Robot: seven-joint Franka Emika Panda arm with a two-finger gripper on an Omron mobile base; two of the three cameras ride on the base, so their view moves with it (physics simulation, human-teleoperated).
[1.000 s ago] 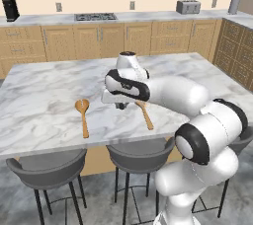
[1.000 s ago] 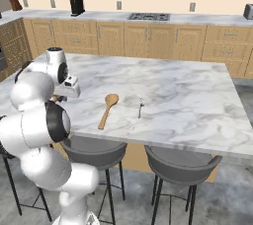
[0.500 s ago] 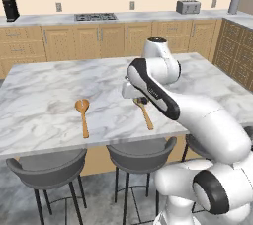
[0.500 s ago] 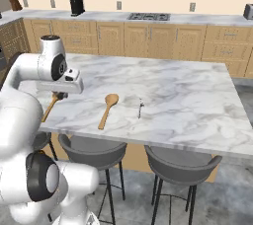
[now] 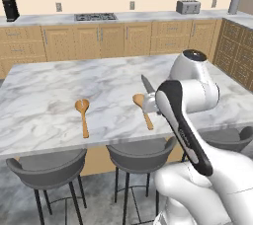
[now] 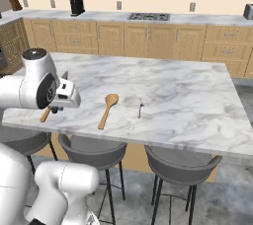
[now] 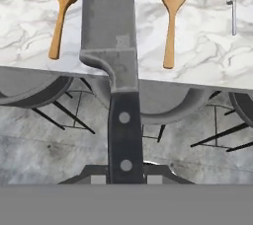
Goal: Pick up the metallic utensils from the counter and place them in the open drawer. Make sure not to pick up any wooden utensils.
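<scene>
Two wooden spoons (image 7: 62, 14) (image 7: 172, 19) lay flat on the white marble table (image 5: 44, 91), well apart from each other, bowls toward the far side and handles toward the near edge. Seen also in the left base view as one spoon (image 5: 83, 115) at the left and another (image 5: 143, 109) just beside the white arm. Thin silver fork-like piece (image 7: 231, 9) lay on the table too, to the right of the right spoon in the hand view, and small near the middle of the table (image 6: 140, 107) in the right base view. Knife (image 7: 116, 71) held up off the table, black riveted handle pinched by the end effector (image 7: 126, 177) at the bottom of the hand view, grey blade reaching away over the table edge and between the two spoons. Blade tip (image 5: 147, 85) seen sticking up behind the arm in the left base view. Three grey stools (image 6: 94, 151) stood under the near edge of the table. Wooden cabinets (image 5: 99, 39) with a cooktop (image 5: 96, 17) and a toaster (image 5: 188, 7) stood along the back wall
</scene>
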